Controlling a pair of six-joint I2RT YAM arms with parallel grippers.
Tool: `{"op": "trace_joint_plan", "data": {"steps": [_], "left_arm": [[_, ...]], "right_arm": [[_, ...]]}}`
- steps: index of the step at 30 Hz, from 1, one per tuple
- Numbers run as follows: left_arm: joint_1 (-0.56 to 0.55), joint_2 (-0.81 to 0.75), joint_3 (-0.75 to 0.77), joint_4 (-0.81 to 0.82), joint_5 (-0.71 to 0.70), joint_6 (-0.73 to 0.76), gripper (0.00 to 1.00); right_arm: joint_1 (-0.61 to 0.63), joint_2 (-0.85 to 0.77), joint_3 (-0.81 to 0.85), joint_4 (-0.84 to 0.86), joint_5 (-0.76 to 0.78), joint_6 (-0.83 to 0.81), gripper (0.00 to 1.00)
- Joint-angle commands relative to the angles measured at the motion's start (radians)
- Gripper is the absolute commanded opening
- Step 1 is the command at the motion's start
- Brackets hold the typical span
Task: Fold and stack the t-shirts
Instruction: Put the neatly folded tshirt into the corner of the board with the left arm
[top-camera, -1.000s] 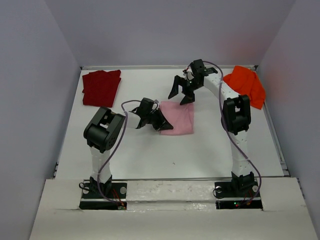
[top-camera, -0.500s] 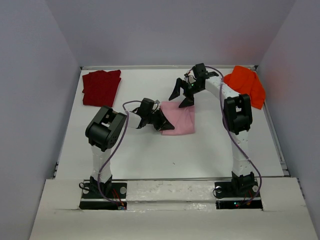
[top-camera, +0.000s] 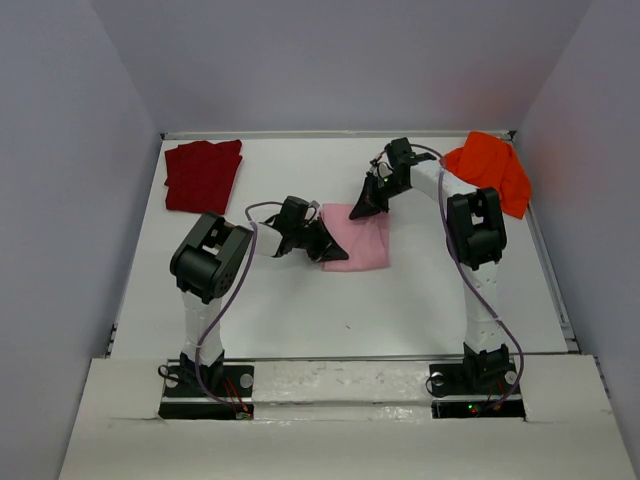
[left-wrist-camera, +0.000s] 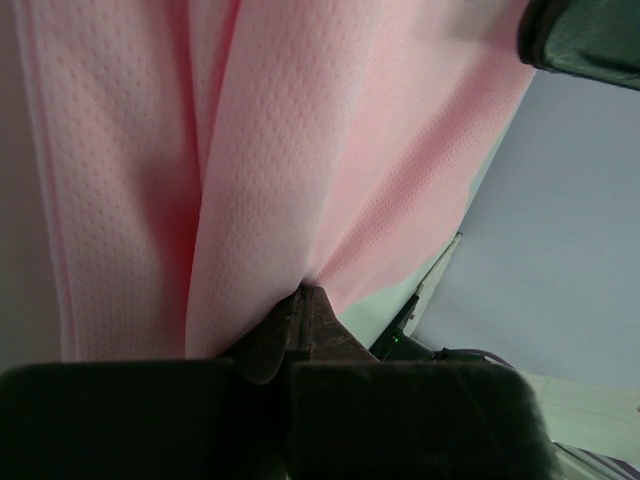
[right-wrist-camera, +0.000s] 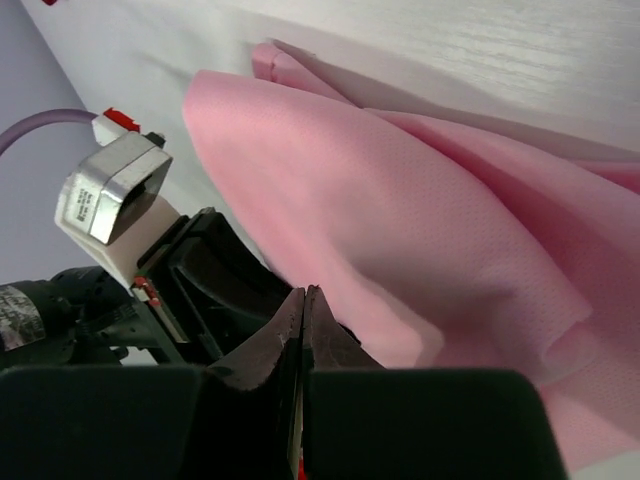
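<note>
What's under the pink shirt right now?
White table shows around the pink t-shirt. The left gripper pinches its edge; anything beneath the folds is covered.

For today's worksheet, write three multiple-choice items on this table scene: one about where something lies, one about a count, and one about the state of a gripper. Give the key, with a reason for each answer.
1. Where does the dark red t-shirt lie?
A. At the far-left corner of the table
B. At the far-right corner
C. Between the arm bases

2. How many shirts are on the table?
A. Two
B. Three
C. Four

3. The left gripper is
A. wide open above the cloth
B. shut on the pink t-shirt
C. shut with nothing between its fingers

Key:
1 A: the top view shows it folded at the far left.
2 B: there is the pink one, the dark red one and the orange t-shirt.
3 B: the left wrist view shows pink cloth pinched at the closed fingertips.
</note>
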Motion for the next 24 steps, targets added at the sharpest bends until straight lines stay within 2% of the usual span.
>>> {"op": "trace_joint_plan", "data": {"steps": [1, 14, 15, 16, 17, 18, 19, 24], "left_arm": [[-0.009, 0.000, -0.025, -0.145, -0.060, 0.032, 0.00], [-0.009, 0.005, -0.019, -0.151, -0.056, 0.036, 0.00], [-0.007, 0.006, -0.017, -0.153, -0.056, 0.038, 0.00], [-0.007, 0.006, -0.019, -0.153, -0.056, 0.038, 0.00], [-0.009, 0.005, -0.017, -0.153, -0.054, 0.038, 0.00], [-0.007, 0.006, -0.017, -0.154, -0.054, 0.038, 0.00], [-0.007, 0.006, -0.016, -0.154, -0.053, 0.036, 0.00], [-0.007, 0.006, -0.013, -0.156, -0.050, 0.036, 0.00]], "right_arm": [[-0.014, -0.067, -0.033, 0.028, 0.045, -0.040, 0.00], [-0.070, -0.065, -0.044, 0.007, 0.099, -0.095, 0.00], [-0.070, -0.062, -0.042, 0.007, 0.096, -0.095, 0.06], [-0.080, -0.058, -0.042, 0.005, 0.089, -0.095, 0.48], [-0.080, -0.056, -0.044, 0.005, 0.084, -0.093, 0.61], [-0.080, -0.056, -0.044, 0.005, 0.084, -0.093, 0.68], [-0.080, -0.055, -0.048, 0.008, 0.084, -0.092, 0.71], [-0.090, -0.052, -0.064, 0.019, 0.079, -0.084, 0.76]]}}
